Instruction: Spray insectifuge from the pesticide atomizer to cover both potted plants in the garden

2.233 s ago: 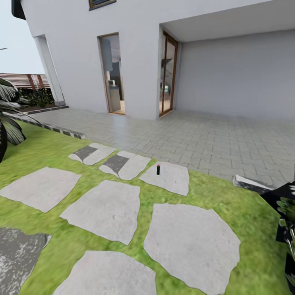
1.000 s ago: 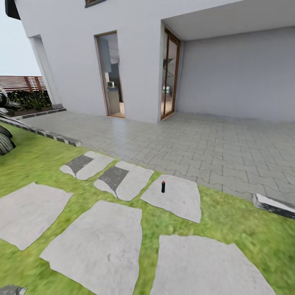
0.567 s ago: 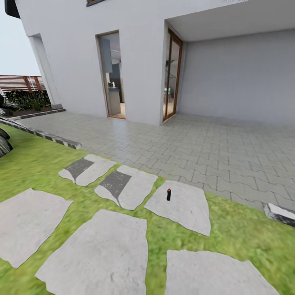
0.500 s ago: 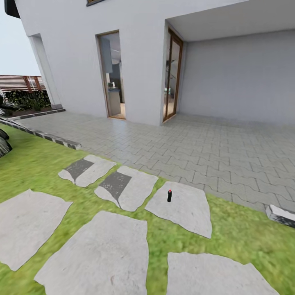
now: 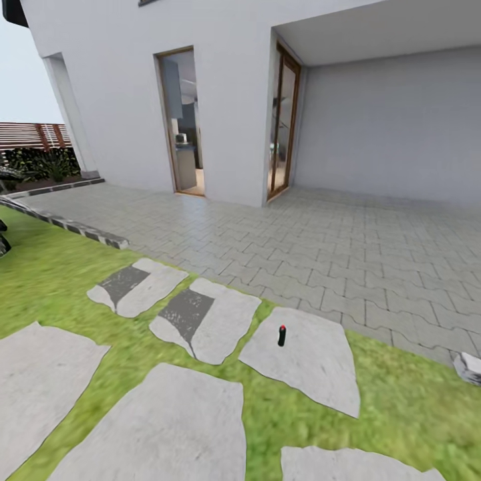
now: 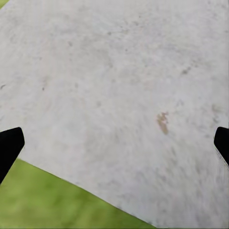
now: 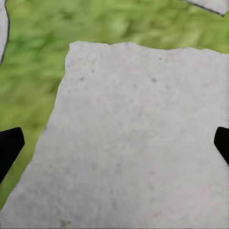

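Observation:
The pesticide atomizer [image 5: 282, 335], a slim dark bottle with a red top, stands upright on a pale stepping stone [image 5: 314, 367] in the lawn, ahead of me in the head view. Only a bit of the left potted plant shows at the left edge; the right one is out of view. In the left wrist view my left gripper [image 6: 114, 148] is open, its black fingertips [image 6: 8, 145] wide apart over a grey stone slab with nothing between them. My right gripper [image 7: 114, 148] is open too, hanging over another slab edged by grass, its fingertips [image 7: 9, 143] at the picture's sides.
Several flat stepping stones [image 5: 207, 317] lie in the green lawn [image 5: 53, 287]. Behind them a grey paved terrace [image 5: 347, 247] runs to the white house with two glass doors [image 5: 180, 120]. A stone kerb [image 5: 73, 227] borders the lawn at left, and a pale block [image 5: 469, 366] lies at right.
The camera has rolled forward: the stones and the atomizer now sit lower and nearer in the head view. The dark plant at the picture's right edge has slipped out of it.

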`<state>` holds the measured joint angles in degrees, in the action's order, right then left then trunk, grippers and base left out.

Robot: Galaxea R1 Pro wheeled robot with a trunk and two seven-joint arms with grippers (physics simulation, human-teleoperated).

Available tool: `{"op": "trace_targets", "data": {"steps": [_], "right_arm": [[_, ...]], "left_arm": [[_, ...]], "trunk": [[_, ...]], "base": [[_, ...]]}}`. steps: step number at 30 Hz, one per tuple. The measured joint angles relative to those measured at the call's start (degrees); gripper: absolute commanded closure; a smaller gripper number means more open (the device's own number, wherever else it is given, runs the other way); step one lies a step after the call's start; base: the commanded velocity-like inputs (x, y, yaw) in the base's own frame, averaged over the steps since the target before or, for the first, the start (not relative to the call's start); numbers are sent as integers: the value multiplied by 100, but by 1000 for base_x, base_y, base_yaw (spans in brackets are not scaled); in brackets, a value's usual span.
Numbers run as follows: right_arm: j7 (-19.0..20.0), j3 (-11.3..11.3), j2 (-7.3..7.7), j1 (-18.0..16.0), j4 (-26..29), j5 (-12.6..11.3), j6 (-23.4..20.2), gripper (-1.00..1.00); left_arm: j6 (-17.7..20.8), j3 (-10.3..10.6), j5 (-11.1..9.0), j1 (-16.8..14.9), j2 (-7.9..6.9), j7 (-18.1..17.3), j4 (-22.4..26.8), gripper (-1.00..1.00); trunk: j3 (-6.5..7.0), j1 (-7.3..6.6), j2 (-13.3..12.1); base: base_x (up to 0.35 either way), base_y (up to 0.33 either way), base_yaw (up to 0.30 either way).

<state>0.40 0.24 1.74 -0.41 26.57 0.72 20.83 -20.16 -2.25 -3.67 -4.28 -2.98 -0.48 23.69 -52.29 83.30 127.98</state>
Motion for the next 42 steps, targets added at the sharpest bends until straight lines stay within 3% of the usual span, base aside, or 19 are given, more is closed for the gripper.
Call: {"op": "trace_targets", "data": {"steps": [42], "right_arm": [[0, 0, 0, -1, -1, 0, 0, -100]], "left_arm": [[3, -11, -8, 0, 0, 0, 1, -100]], "trunk": [[0, 1, 0]], "base": [[290, 223, 0]]}}
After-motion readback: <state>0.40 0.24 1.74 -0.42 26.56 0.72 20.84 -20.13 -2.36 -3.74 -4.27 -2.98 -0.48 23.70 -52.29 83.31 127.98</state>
